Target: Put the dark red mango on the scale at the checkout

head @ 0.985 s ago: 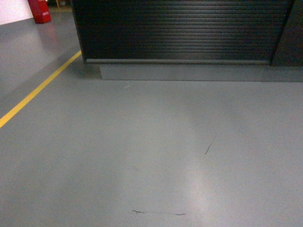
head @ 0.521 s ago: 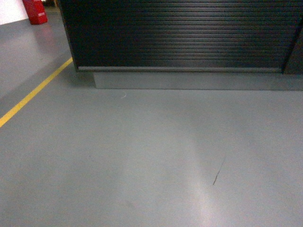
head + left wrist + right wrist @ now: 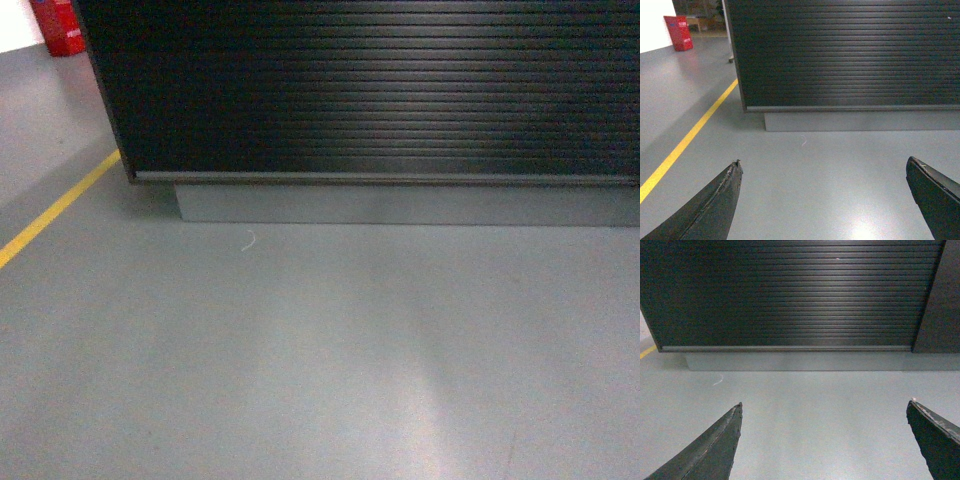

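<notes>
I'm facing the checkout (image 3: 380,90) square on, its ribbed black front filling the far half of the head view, and neither the mango nor the scale shows in any view, so I judge the step in hand is plain approach driving. Both arms are empty: the left gripper (image 3: 825,200) is spread wide with nothing but floor between its fingers, and the right gripper (image 3: 825,440) is spread just as wide, also holding nothing. To do this well I'd close in slowly and straight, stop short of the grey base (image 3: 400,205) so the wheels don't bump it, then raise the view to the countertop, because from down here I can't see the top at all (the scale may well be up there, but I can't tell). I'd keep the arms tucked and level until the front panel is cleared. The floor (image 3: 300,360) is smooth grey with a soft glare patch near me, and a small pale scrap (image 3: 248,241) lies just near the base. A yellow line (image 3: 55,208) runs off on the left, and a red crate (image 3: 679,32) sits far left past the counter's corner.
</notes>
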`<state>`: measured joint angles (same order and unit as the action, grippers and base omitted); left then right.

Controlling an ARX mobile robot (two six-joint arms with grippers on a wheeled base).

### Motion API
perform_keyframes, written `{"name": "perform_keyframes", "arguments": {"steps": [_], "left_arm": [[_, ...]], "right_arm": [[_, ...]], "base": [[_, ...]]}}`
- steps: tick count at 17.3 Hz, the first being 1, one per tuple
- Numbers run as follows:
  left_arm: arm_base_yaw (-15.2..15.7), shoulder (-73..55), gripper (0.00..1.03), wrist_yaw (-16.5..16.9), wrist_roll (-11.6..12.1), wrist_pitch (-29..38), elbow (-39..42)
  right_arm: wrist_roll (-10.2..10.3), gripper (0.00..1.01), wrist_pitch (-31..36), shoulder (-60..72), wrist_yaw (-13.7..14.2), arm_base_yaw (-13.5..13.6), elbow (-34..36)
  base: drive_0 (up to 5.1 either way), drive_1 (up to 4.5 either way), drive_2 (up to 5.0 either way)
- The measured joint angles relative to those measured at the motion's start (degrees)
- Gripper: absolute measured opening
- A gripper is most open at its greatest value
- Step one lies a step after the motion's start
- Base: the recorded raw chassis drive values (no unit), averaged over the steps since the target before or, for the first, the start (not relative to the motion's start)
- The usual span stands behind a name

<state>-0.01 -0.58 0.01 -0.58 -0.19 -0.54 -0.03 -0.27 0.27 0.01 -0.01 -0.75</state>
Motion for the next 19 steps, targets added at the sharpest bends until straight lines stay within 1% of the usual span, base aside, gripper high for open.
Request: {"name": "perform_keyframes", "arguments": {"steps": [19], "left_arm": [[0.0, 0.0, 0.98, 0.0, 0.0, 0.0, 0.0]], "right_arm": [[0.0, 0.98, 0.2, 0.0, 0.0, 0.0, 0.0]], "base": [[0.0, 4.33, -4.3]]}}
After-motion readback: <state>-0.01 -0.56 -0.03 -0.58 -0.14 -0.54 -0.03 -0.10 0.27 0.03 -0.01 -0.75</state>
